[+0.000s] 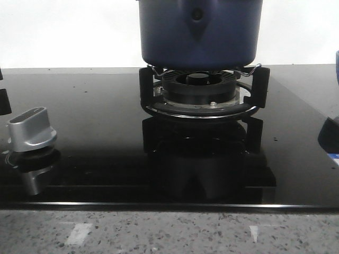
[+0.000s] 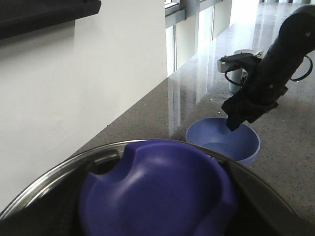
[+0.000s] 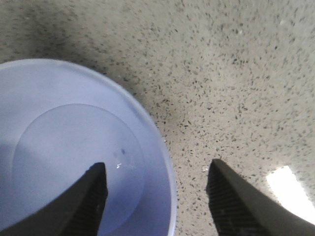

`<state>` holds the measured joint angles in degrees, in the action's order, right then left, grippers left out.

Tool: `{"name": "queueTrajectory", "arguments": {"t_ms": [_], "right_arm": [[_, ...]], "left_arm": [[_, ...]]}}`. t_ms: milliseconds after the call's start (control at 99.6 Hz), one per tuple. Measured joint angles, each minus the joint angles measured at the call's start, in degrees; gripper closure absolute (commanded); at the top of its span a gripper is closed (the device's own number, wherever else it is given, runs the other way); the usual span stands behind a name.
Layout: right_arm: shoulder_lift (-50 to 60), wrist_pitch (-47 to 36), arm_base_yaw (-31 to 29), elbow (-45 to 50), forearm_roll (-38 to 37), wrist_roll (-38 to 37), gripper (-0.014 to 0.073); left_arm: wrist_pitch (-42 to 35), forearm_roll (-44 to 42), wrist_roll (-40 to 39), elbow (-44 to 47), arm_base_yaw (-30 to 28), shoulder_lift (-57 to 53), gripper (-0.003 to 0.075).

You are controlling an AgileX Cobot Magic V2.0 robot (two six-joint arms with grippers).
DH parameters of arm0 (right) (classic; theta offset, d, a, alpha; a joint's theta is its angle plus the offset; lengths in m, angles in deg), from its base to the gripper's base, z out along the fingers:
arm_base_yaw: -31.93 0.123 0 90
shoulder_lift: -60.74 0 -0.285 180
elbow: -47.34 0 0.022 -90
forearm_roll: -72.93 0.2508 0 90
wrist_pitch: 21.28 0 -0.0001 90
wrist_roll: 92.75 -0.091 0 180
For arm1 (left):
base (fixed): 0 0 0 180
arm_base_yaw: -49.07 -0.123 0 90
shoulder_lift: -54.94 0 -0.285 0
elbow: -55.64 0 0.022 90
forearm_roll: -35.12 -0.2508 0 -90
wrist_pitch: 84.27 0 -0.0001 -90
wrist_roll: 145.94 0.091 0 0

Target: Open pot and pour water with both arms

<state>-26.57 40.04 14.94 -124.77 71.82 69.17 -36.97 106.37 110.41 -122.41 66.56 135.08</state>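
Straddling the pale blue bowl's [image 3: 74, 157] rim, right pincer [image 3: 156, 196] spread wide; left pincer's state unclear.

We found the pot [image 1: 200, 33] seated on the burner grate [image 1: 204, 92], which stood on the cooktop [image 1: 106, 132]. A control knob [image 1: 32, 128] sat on the cooktop well to the left of the pot and nearer the front edge. The cooktop lay on the counter [image 1: 169, 233]. Well to the right of the pot, a bowl [image 2: 224, 139] rested on the counter, and the right gripper [image 3: 155, 199] hung over the bowl's rim, one finger inside and one outside.
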Motion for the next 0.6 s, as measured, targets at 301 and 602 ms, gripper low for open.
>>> {"name": "queueTrajectory", "arguments": {"t_ms": [301,602], "right_arm": [[-4.03,-0.58,-4.67,0.0,7.23,0.63,0.0192],[-6.3,-2.16,-4.71,0.87,9.9,0.93,0.0361]], "left_arm": [[0.0,0.07,0.0,0.1,0.0,-1.05,0.0384],[-1.18,0.13,0.0,0.1,0.0,-1.05,0.0384]]}}
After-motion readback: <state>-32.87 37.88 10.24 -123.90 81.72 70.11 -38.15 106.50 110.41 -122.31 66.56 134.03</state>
